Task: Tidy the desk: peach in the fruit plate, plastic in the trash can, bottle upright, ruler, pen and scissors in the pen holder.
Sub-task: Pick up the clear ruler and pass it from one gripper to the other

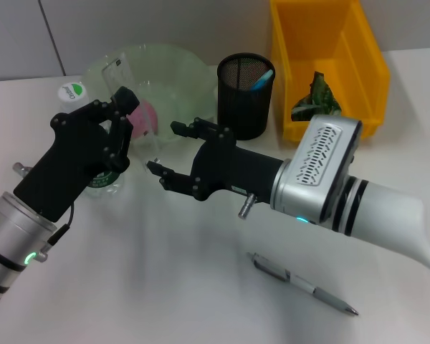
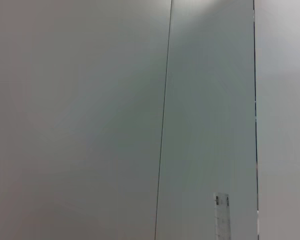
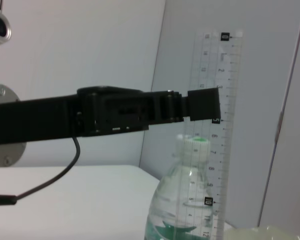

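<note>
Behind the left gripper (image 1: 125,107), whose fingers pinch the ruler (image 3: 215,130), the peach (image 1: 147,117) is half hidden.

Head view downward over the desk (image 1: 165,287); wrist views level, sharing the ruler (image 3: 215,100).

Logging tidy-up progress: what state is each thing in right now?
Clear plastic ruler: upright, held by left gripper.
Water bottle: standing upright.
Pink peach: in green scalloped plate.
Grey pen: lying on white desk.
Black mesh holder: holds blue item.
Right gripper: open, empty.
</note>
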Action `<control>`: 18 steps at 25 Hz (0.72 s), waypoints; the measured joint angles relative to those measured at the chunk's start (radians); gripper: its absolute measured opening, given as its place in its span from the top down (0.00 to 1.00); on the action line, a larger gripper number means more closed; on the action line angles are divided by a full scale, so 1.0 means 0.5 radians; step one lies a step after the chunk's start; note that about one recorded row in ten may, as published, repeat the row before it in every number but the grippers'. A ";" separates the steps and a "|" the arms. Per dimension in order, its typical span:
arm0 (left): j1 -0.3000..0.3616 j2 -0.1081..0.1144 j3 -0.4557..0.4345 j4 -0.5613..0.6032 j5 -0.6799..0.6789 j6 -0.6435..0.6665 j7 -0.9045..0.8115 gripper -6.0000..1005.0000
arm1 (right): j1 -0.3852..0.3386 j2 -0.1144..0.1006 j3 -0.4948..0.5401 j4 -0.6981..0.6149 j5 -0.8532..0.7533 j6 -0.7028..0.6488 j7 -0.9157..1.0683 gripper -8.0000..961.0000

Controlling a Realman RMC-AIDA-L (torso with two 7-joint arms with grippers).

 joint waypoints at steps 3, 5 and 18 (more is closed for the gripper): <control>0.002 0.000 -0.007 0.013 0.000 0.003 0.001 0.96 | -0.030 0.000 0.022 0.008 0.000 -0.070 0.001 0.25; 0.002 0.000 -0.011 0.024 0.000 0.004 0.001 0.96 | -0.051 0.000 0.054 0.033 0.000 -0.145 0.002 0.25; 0.030 0.000 0.002 0.090 0.034 0.126 -0.004 0.96 | -0.126 -0.012 0.422 0.349 0.000 -0.677 0.205 0.25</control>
